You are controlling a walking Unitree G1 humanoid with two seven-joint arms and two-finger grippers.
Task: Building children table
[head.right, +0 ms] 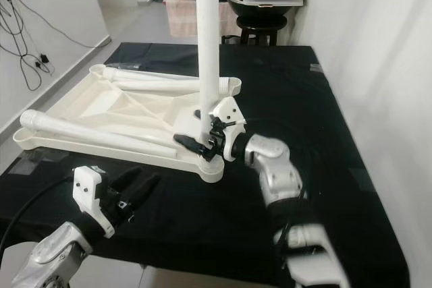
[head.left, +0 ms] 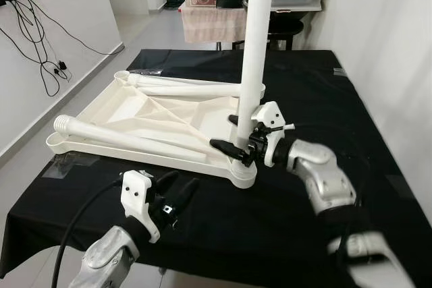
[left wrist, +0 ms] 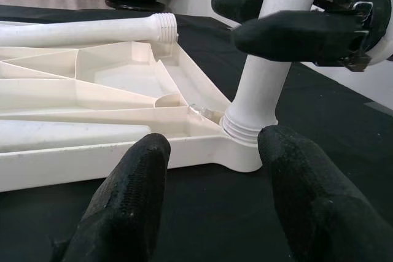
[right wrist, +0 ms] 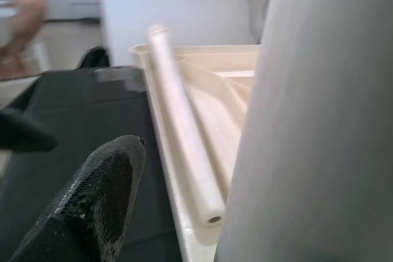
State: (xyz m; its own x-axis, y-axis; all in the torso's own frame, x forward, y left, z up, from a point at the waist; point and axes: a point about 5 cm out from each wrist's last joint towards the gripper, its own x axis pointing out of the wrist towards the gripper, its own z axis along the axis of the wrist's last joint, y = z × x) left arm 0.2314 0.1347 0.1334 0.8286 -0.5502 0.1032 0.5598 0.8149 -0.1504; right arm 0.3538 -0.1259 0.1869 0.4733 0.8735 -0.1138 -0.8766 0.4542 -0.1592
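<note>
The white table top point(head.left: 121, 109) lies upside down on the black-covered table point(head.left: 317, 92). One white leg point(head.left: 253, 52) stands upright in its near right corner socket point(left wrist: 242, 151). My right gripper point(head.left: 223, 132) is open around this leg just above the socket, one finger point(left wrist: 288, 32) in front of it and one behind. Three more legs lie on the top: one along the near side point(head.left: 128, 138), two at the far side point(head.left: 182, 87). My left gripper point(head.left: 182, 180) hovers open over the cloth, a short way in front of that corner and apart from it.
A white wall runs close along the table's right side. Past the far end stand a black stool point(head.left: 287, 26), a cloth-draped stand point(head.left: 212, 21) and storage boxes. Grey floor and hanging cables point(head.left: 47, 65) lie to the left.
</note>
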